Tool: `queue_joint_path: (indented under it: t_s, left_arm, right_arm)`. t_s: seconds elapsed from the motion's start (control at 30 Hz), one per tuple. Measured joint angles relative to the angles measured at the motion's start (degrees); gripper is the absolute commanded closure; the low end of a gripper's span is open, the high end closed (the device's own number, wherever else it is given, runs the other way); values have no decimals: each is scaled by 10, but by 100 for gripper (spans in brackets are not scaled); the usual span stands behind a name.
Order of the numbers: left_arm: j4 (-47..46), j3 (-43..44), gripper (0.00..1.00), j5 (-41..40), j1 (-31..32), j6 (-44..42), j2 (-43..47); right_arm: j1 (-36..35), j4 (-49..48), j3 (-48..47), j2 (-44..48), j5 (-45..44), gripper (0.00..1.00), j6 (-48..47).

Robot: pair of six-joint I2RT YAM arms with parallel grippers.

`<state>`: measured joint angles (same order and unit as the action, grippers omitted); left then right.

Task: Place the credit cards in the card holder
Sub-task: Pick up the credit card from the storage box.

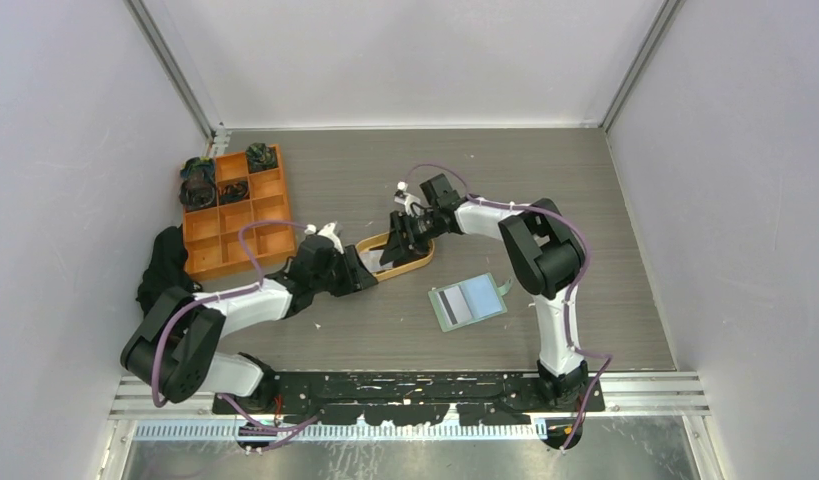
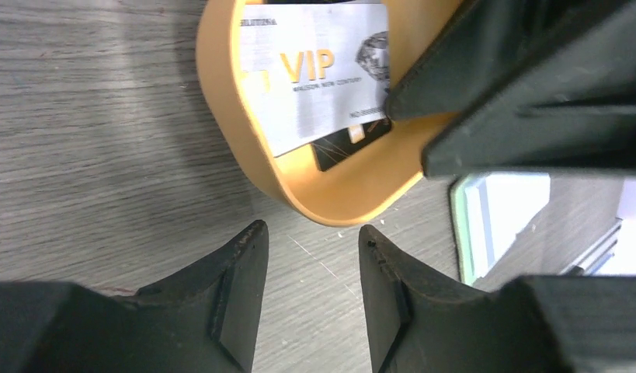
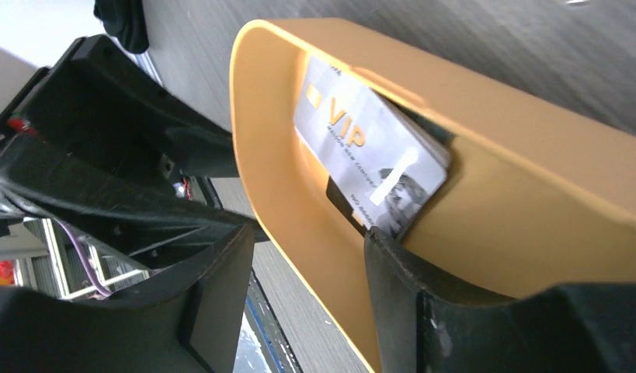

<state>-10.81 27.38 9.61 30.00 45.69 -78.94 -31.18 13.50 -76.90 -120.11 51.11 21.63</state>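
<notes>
Right fingers, parted astride the wall of the orange tray, touch the credit cards at their 3 o'clock (left fingers gape empty nearby); card holder lies at the tray's 4 o'clock

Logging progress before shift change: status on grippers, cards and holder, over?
Left gripper open, empty, beside orange tray. Right gripper open, fingertip on silver VIP card in tray. Card holder lies open nearby. Nothing in the way.
</notes>
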Motion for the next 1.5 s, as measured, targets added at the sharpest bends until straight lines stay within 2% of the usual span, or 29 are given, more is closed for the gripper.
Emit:
queue_joint_path:
  t_s: [0.07, 0.17, 0.3, 0.4, 0.57, 0.77, 0.9, 1.2, 1.5]
  left_arm:
    - [1, -2, 47, 5, 0, -2, 17]
    - [13, -6, 34, -2, 0, -10, 77]
    - [23, -5, 34, -29, 0, -16, 138]
    - [39, 6, 39, -48, -1, -20, 126]
    - [67, 54, 52, -70, -5, -30, 37]
    - [80, 76, 77, -77, -5, -43, -8]
    - [83, 82, 88, -76, -6, -42, -19]
    - [82, 85, 99, -81, -12, -37, -21]
    - [80, 83, 100, -95, -14, -26, -18]
  right_arm:
    - [5, -11, 6, 1, -6, 43, 16]
    - [9, -14, 7, 9, -31, 43, 19]
    - [8, -16, 9, 36, -63, 40, 18]
    - [6, -16, 9, 53, -96, 39, 16]
    - [-3, -7, 9, 56, -171, 39, 28]
    - [-26, 8, 7, 51, -228, 38, 49]
    - [-34, 11, 5, 41, -233, 39, 69]
    - [-32, 3, 7, 36, -209, 43, 113]
    - [-19, -47, 37, 38, -172, 45, 156]
